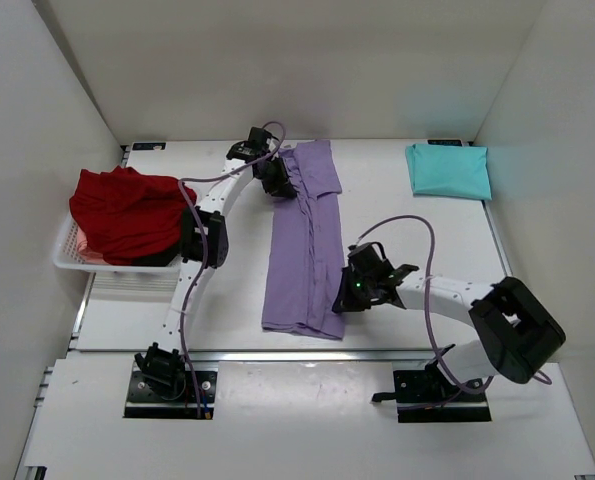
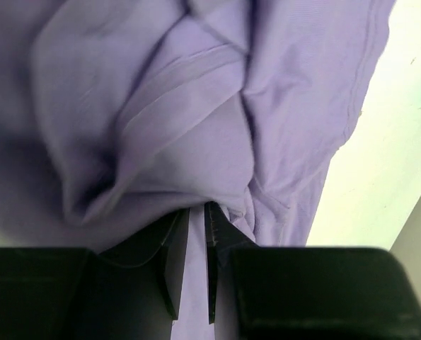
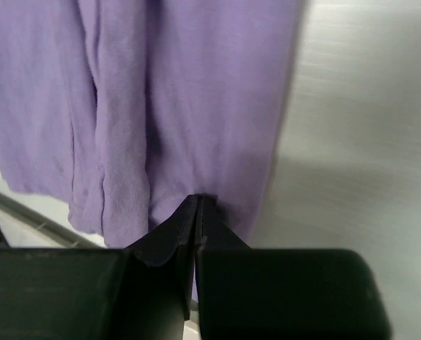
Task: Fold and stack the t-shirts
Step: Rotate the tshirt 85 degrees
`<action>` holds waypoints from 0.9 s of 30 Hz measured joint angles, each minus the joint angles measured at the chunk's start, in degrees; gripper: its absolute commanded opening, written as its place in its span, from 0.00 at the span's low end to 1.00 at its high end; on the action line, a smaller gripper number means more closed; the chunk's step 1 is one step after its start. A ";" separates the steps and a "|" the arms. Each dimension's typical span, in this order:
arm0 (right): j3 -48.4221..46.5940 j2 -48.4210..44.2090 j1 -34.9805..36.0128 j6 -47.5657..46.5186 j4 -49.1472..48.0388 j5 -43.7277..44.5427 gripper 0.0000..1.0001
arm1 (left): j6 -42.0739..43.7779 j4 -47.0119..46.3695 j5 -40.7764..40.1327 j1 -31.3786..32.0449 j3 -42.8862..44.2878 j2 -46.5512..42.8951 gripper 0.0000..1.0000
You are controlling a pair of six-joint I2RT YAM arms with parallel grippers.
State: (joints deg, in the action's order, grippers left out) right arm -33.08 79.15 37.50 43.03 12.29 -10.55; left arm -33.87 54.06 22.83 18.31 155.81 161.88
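Soft, limp lavender t-shirt (image 1: pixel 305 240) (sags easily): left gripper (image 2: pixel 196 216) part open at it toward far edge, pinched by right gripper (image 3: pixel 198 204) toward near edge; probably best gripped at corners.

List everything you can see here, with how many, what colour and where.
table: one, white, beneath everything
basket: one, white, slotted, at the table's left edge
red t-shirts: count unclear, deep red, heaped in the basket
lavender t-shirt: one, lavender-purple, long strip at the centre
teal t-shirt: one, teal, folded, far right corner
left arm: one, white and black, jaws part open at the lavender t-shirt's far end
right arm: one, white and black, jaws shut on its near right edge
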 measured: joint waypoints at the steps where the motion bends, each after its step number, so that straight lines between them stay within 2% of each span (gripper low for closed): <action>1: -0.63 1.03 0.90 0.09 -0.37 -0.50 0.00 | 0.00 -0.46 0.15 -0.13 -1.14 -0.46 0.28; 4: -3.06 4.20 2.36 -0.04 -0.55 -2.40 0.00 | 0.55 -2.25 -0.50 -0.20 -8.52 -4.50 0.28; 8: -4.50 5.79 0.59 -1.44 0.94 -4.42 0.00 | 2.62 -1.53 -2.86 -0.20 -15.56 -9.07 0.30; 15: -7.30 6.16 -7.21 -8.57 8.44 -5.40 0.00 | 6.03 3.72 -6.64 -0.31 -19.47 -12.98 0.37; 20: -11.61 7.30 -8.35 -13.29 14.82 -1.79 0.00 | 6.51 7.93 -8.37 -1.36 -20.06 -14.78 0.39; 27: -16.65 10.34 -6.51 -14.80 16.04 -0.76 0.00 | 6.43 4.81 -8.70 -3.37 -39.74 -32.89 0.38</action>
State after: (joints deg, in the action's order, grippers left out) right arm -49.74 89.49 30.98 28.23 28.34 -11.31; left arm -27.44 58.87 14.13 14.94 116.07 128.99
